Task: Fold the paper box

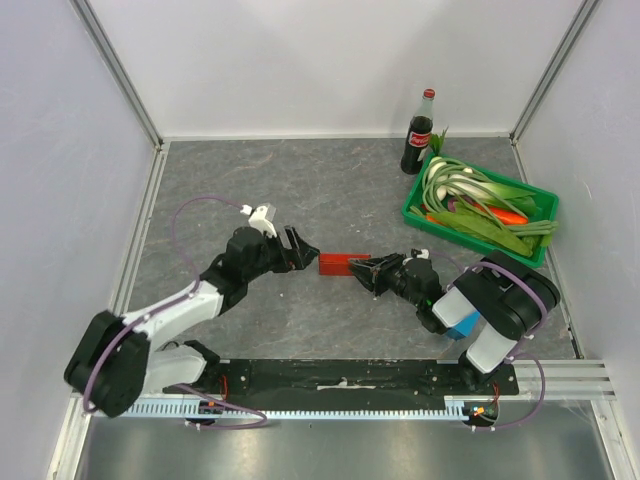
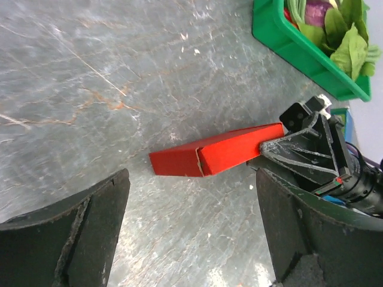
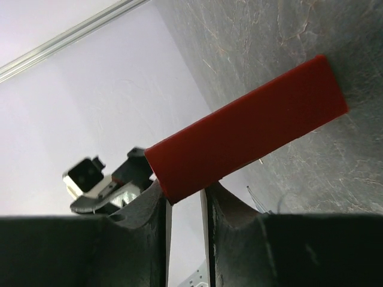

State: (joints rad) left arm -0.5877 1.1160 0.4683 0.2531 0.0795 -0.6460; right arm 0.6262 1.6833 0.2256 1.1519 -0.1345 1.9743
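Note:
The paper box [image 1: 335,264] is a small red rectangular pack held above the grey table between my two arms. From the left wrist it [image 2: 215,152] is just beyond my open left gripper [image 2: 191,179], whose fingers stand wide apart and touch nothing. In the top view the left gripper [image 1: 305,250] sits right at the box's left end. My right gripper [image 1: 362,270] meets the box's right end. In the right wrist view its narrow jaws [image 3: 182,191] pinch a corner of the box [image 3: 245,134].
A green crate [image 1: 420,222] filled with leeks and other vegetables stands at the back right, with a cola bottle [image 1: 418,135] behind it. A blue box [image 1: 462,325] lies under the right arm. White walls enclose the table on three sides.

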